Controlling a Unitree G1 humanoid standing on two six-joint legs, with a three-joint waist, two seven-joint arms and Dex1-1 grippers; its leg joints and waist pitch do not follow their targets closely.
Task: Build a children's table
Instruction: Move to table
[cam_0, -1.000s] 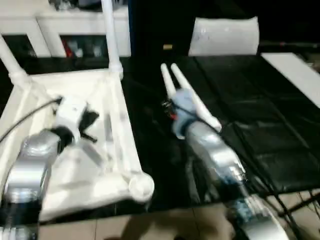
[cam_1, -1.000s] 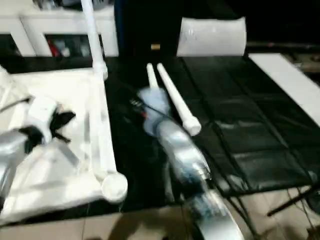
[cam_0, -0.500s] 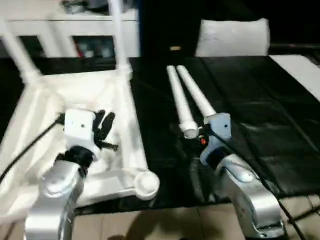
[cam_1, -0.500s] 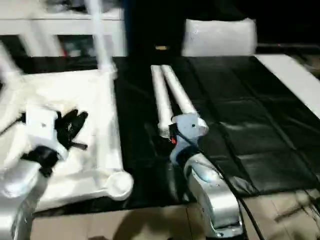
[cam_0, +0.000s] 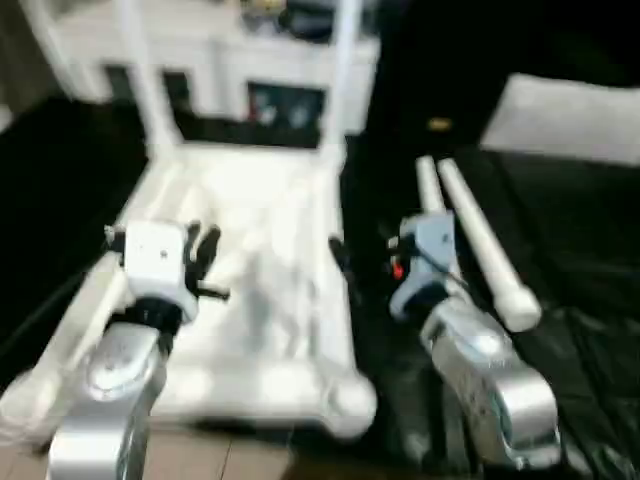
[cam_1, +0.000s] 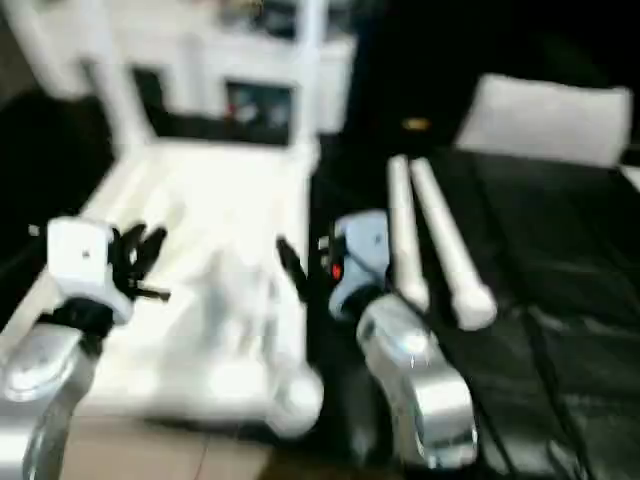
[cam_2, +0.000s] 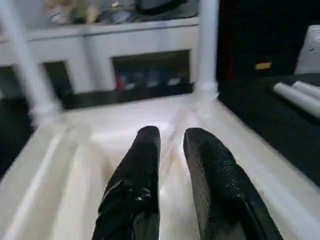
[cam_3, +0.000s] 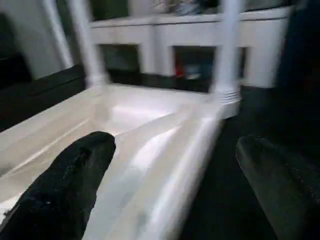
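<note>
The table top (cam_0: 250, 290) lies upside down on the left of the black-covered work table, two legs (cam_0: 338, 80) already upright in its far sockets. Two loose legs (cam_0: 478, 240) lie side by side to its right. The left gripper (cam_2: 172, 150) hovers over the ribbed underside, jaws a narrow gap apart and empty. The right gripper (cam_3: 170, 175) straddles the top's right rim, jaws wide apart. For the next leg, the right arm should swing right, grip a loose leg near mid-length, and lift it level.
</note>
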